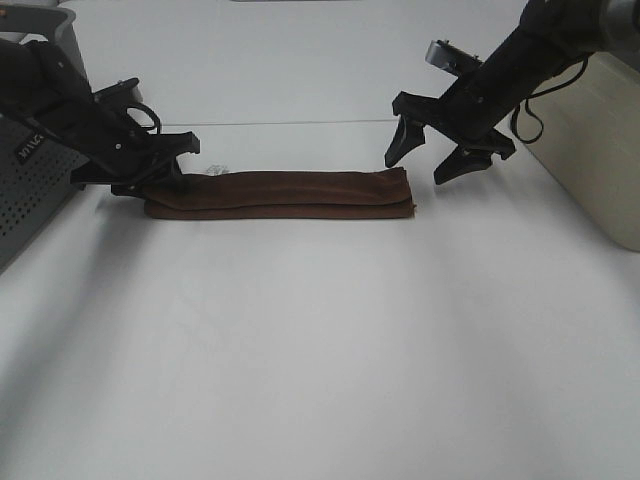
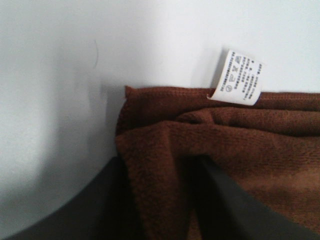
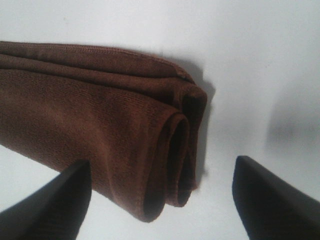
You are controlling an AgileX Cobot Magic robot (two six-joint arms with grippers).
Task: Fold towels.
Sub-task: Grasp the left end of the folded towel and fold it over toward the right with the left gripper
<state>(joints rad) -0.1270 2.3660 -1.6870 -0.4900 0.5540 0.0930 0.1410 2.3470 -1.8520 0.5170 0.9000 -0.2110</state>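
dark reddish-brown rectangular terry towel (image 1: pixel 280 193) lies on white table (image 1: pixel 320 350), folded into a long narrow strip, toward the far side. left pincer (image 1: pixel 168 173) clenched on its left end, cloth bunched between the fingers, white tag (image 2: pixel 239 77) just beyond. right pincer (image 1: pixel 415 170) released, hovering above the right end, not touching.

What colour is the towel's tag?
The tag on the towel is white with dark print; left wrist view shows it best.

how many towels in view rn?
1. The towel lies folded into a long strip across the table, with its left end at the left tool and its right end near the open right tool. No sign of another hidden.
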